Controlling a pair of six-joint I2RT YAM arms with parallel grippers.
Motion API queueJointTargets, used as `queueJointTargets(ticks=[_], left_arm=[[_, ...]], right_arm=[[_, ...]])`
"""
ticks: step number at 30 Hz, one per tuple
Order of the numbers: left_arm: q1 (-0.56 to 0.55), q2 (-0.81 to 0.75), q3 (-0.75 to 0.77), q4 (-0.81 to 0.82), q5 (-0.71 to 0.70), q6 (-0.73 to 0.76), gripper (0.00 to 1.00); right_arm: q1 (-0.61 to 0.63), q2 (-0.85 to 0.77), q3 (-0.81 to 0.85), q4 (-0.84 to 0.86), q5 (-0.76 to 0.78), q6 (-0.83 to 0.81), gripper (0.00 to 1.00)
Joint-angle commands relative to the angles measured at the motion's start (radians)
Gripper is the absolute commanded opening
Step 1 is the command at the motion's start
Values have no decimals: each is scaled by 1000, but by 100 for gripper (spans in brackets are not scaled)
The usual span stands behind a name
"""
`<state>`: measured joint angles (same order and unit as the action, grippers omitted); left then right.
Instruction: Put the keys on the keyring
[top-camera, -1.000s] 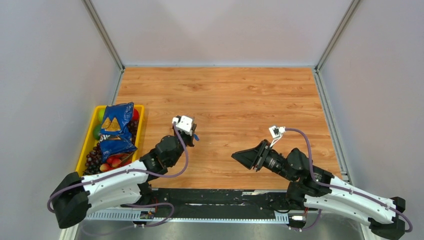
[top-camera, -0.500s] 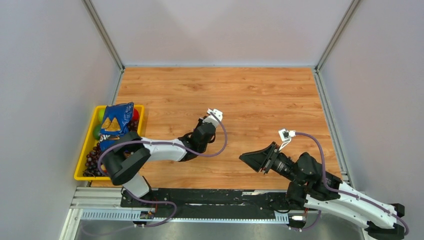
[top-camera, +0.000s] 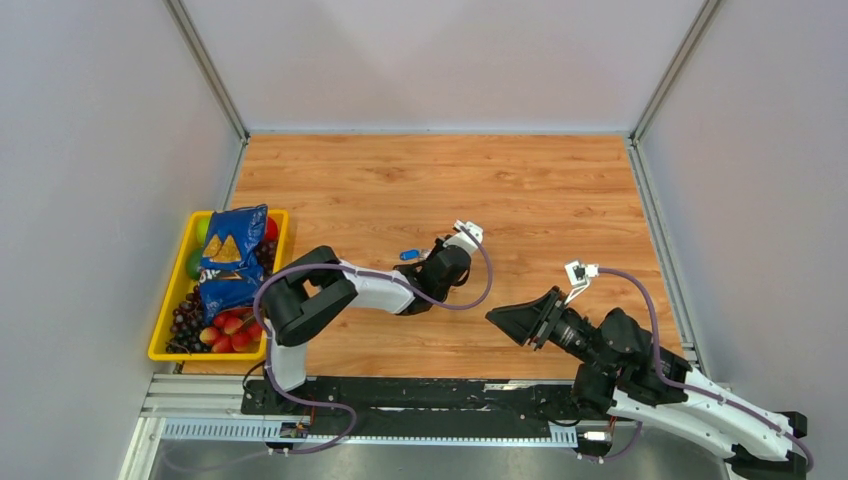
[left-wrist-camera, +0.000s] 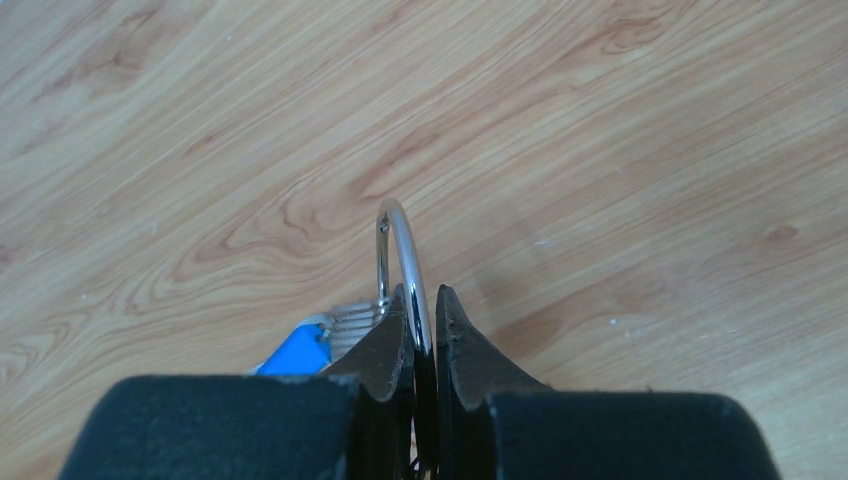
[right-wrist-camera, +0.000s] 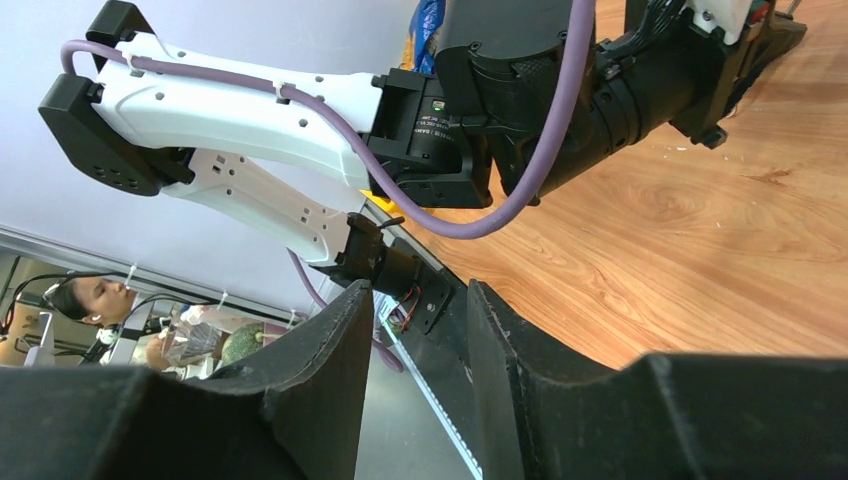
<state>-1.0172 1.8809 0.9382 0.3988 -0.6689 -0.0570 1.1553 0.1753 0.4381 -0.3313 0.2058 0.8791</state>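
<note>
In the left wrist view my left gripper (left-wrist-camera: 422, 295) is shut on the keyring (left-wrist-camera: 400, 240), a thin silver wire loop that stands up between the fingertips over the wooden table. A key with a blue head (left-wrist-camera: 295, 350) and a silver blade hangs at the left of the fingers. In the top view the left gripper (top-camera: 438, 262) is at mid-table, with the blue key (top-camera: 408, 254) just to its left. My right gripper (top-camera: 500, 318) is open and empty, held above the table and pointing at the left arm; its fingers also show in the right wrist view (right-wrist-camera: 420, 295). No black-headed or plain silver key shows.
A yellow tray (top-camera: 165, 320) at the left edge holds a blue chips bag (top-camera: 230, 255), grapes and other fruit. Grey walls enclose the wooden table (top-camera: 450, 180) on three sides. A black rail runs along the near edge.
My left arm has moved a little to the right, carrying the keyring and blue key. My right gripper has drawn back slightly to the right.
</note>
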Motion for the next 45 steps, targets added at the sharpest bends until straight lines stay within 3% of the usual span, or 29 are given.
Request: queueJointTargets(ticks=[1,5,8,13,14,20,25,28,29,31,35,45], left_arm=[[-23,56,69,-9,22,-34,5],[-35,92,99,-15,51,-65,13],[-45,100,99,5,88,-81,29],[-52,79,88,56,158,-86,45],[-52,72,81,69,180,-87,52],[-54,-31,60,72,251,-71,65],[-55,-159,46,45,292,-44,81],[-55,-241,38,16,307,-32,83],[-55,-256,37,7,315,-26,96],[-55,-307,34,-33,325,-20,99],[-55,-432,1,-116,330,-21,100],[-56,-780,-91,-327,324,-43,100]], right_arm=[[3,-17,34,-20,20,-15,43],[3,-13,41,-28,21,-15,43],[3,-10,46,-30,22,-15,43],[4,12,72,-33,26,-31,43],[3,17,83,-37,29,-37,44],[3,37,134,-60,58,-70,50],[4,77,189,-70,63,-109,66],[3,125,232,-79,71,-142,70],[3,137,246,-83,80,-154,72],[3,158,273,-89,93,-173,78],[3,207,316,-93,119,-220,99],[3,346,429,-103,174,-311,100]])
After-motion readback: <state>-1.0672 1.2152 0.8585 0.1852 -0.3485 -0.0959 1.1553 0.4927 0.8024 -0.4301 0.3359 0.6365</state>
